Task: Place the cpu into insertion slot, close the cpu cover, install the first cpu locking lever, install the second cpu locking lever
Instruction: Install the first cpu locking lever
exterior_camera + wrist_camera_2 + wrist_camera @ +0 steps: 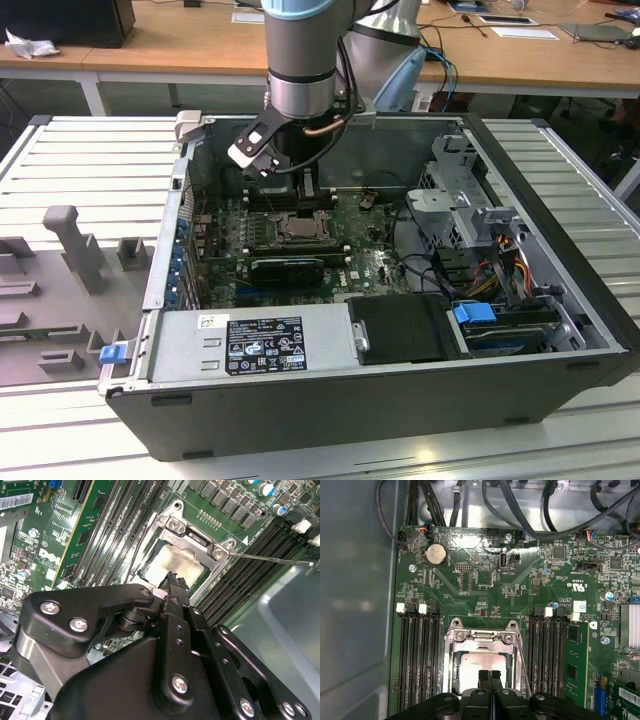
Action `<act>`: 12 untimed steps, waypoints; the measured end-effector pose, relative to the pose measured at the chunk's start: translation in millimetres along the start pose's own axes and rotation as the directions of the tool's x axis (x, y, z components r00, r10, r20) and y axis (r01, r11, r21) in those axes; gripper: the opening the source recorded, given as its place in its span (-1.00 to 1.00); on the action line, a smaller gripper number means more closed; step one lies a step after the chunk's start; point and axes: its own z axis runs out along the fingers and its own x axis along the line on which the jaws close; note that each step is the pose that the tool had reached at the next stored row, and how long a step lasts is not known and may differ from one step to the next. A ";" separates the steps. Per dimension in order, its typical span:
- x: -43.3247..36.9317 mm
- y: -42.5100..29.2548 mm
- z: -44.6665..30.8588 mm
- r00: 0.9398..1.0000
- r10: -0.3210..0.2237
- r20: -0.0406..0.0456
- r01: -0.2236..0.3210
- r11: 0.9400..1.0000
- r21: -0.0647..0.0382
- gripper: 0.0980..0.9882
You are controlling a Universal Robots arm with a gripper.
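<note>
Currently | done: your small square cpu point(476, 664), pale matte metal top, lies in the dark-rimmed insertion slot point(454, 675); the thin dull-silver cpu cover point(482, 637) frame looks lowered around it | left: the slim steel wire locking lever point(270, 559) seems unlatched | tool: black gripper point(490, 676) pressed together, empty, just over the cpu

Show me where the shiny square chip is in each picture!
Exterior view: the chip lies mid-board, below the arm.
Second wrist view: the chip lies just past the gripper, jaws shut.
First wrist view: the chip lies between the memory slots.
Shared landmark: the silver frame around the chip.
</note>
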 end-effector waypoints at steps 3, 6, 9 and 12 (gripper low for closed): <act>0.0 0.5 -9.0 1.000 0.000 0.000 0.000 1.000 0.000 -0.98; 0.1 1.3 -21.8 1.000 0.000 0.000 0.000 1.000 0.000 -0.98; 0.1 2.2 -36.7 1.000 0.000 0.000 0.000 1.000 0.001 -0.98; 0.1 2.2 -36.7 1.000 -0.023 -0.001 0.023 1.000 0.001 -0.98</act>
